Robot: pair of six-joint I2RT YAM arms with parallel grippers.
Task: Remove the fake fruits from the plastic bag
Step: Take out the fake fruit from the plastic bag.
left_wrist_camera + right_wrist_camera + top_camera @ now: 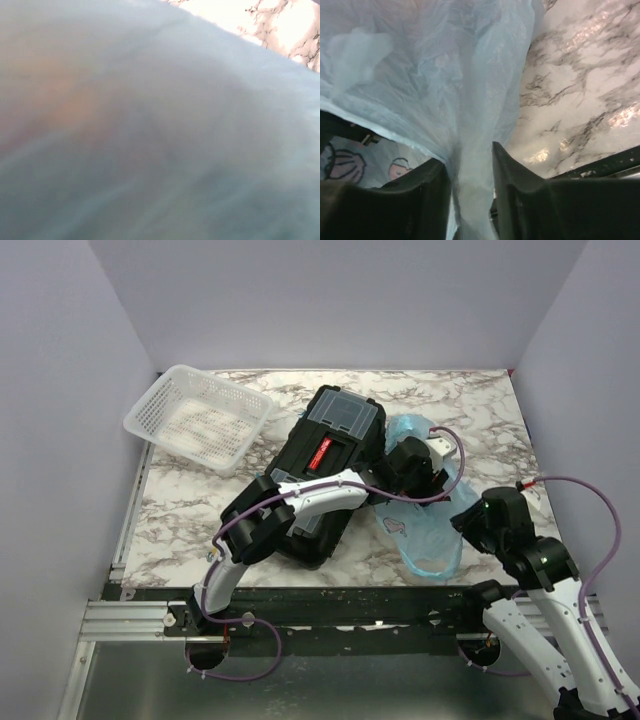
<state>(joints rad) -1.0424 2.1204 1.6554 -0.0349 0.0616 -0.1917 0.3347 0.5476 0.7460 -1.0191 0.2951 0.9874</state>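
The light-blue plastic bag with pink cartoon print lies right of centre on the table. My left gripper reaches over a toolbox and is pushed into the bag's far end. Its fingers are hidden. The left wrist view is filled with blurred bag plastic, with a faint orange-red tint at the left. No fruit shows clearly in any view. My right gripper is at the bag's right edge. In the right wrist view my right gripper is part open around a bunched fold of the bag.
A black toolbox with a clear lid lies under my left arm, left of the bag. A white mesh basket stands at the back left. The marble table ends at a metal rail near the arm bases.
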